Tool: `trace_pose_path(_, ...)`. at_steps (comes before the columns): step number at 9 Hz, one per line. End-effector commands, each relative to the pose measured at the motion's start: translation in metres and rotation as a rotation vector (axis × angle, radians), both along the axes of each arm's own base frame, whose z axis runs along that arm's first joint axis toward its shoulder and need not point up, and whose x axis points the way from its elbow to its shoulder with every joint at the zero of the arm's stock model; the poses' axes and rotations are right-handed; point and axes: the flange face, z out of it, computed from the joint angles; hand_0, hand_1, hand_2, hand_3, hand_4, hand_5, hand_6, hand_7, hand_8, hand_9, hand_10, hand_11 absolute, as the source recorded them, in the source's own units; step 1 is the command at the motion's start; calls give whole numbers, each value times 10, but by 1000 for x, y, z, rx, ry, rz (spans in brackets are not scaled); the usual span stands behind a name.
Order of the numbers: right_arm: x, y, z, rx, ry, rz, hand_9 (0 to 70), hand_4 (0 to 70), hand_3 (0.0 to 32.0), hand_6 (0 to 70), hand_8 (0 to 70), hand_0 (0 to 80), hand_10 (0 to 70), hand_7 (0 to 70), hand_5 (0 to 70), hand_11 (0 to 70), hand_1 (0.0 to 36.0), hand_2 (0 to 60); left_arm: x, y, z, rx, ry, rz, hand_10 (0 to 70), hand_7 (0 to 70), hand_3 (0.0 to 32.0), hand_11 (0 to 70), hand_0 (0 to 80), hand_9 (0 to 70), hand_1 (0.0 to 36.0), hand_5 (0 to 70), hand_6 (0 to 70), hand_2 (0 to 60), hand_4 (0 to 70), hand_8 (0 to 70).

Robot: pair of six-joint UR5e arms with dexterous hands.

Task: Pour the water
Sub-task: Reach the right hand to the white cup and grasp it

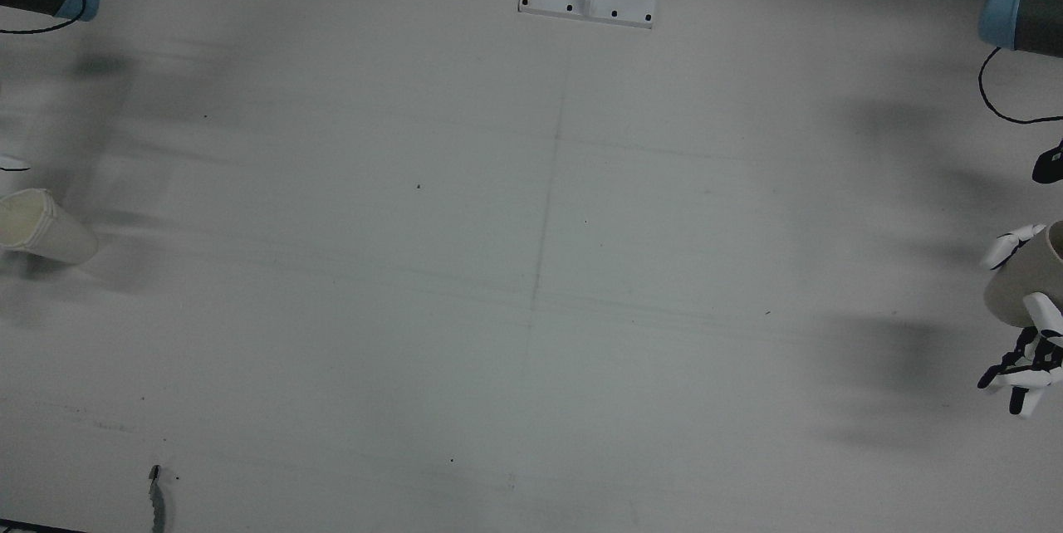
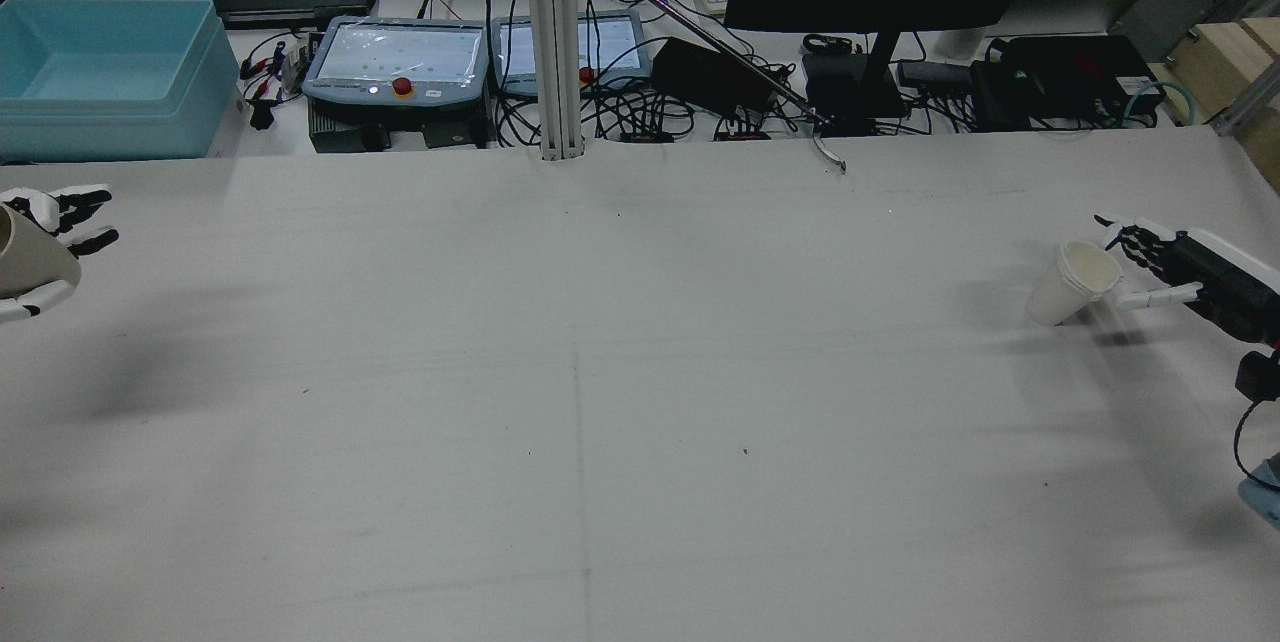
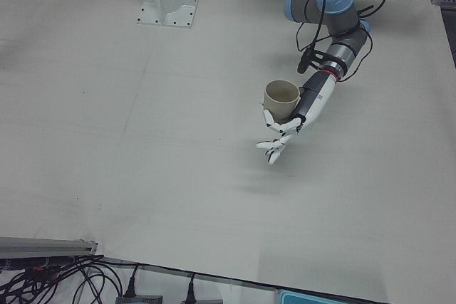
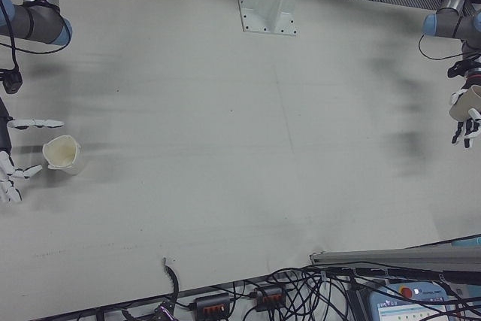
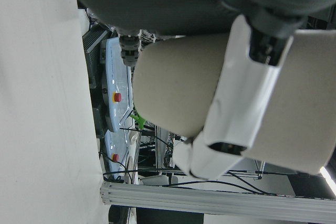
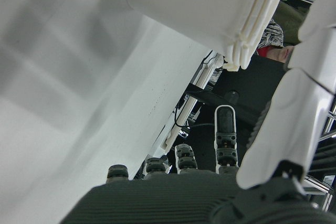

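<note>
On the white table, left robot hand grips the tan cup; right robot hand spread beside the white cup.

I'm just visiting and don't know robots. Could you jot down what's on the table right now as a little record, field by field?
Surface: plain white table
Left robot hand: fingers wrapped around a tan cup
Tan cup: held above the table, mouth open upward, contents not visible
Right robot hand: fingers spread, beside a white cup, not gripping it
White cup: stands on the table, apparently a nested stack of paper cups
Distance: the two cups are at opposite ends of the table
Pouring: not yet begun
</note>
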Motion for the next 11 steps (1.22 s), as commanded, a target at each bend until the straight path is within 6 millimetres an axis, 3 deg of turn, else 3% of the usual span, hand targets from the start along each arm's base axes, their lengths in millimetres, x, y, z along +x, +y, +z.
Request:
trace_pose_path(1,-35,-2,-18,-2,28,-24,40,0,14,20,23,477,0,119,563,8,141,78,-26,23,30,-9,-4,-18,68,255,0,126,800,56,360,700,135,600,700,68)
trace_pose_path(2,-39,-5,-30,-4,33,-18,42,0,26,23,23,482,0,126,582,9,152,91,-33,25,35,-8,-2,-28,68,256,0,127,800,58,360,700,135,600,700,69)
trace_pose_path(3,-38,-5,-32,-7,30,-15,41,0,48,18,23,483,0,124,550,13,155,103,-37,30,40,-13,2,-27,70,257,0,129,800,57,360,700,138,600,700,69)
trace_pose_path(5,-32,0,-26,-19,32,-10,41,0,42,11,24,478,0,118,549,15,148,92,-53,40,53,-24,-1,-43,72,262,0,132,800,58,360,700,142,600,700,70)
trace_pose_path(7,-30,6,-20,-31,48,-11,42,0,36,10,24,477,0,119,566,12,147,91,-54,41,55,-24,-1,-44,75,265,0,137,800,61,360,700,147,600,700,72)
trace_pose_path(10,-22,7,-16,-51,59,27,39,0,76,11,19,474,0,127,511,15,146,102,-54,41,55,-23,0,-46,76,259,0,138,800,60,360,700,141,600,700,71)
trace_pose_path(11,-11,16,-8,-80,67,44,37,0,90,8,17,473,0,126,505,12,149,108,-57,45,58,-27,-1,-45,75,258,0,138,800,60,360,700,139,600,700,71)
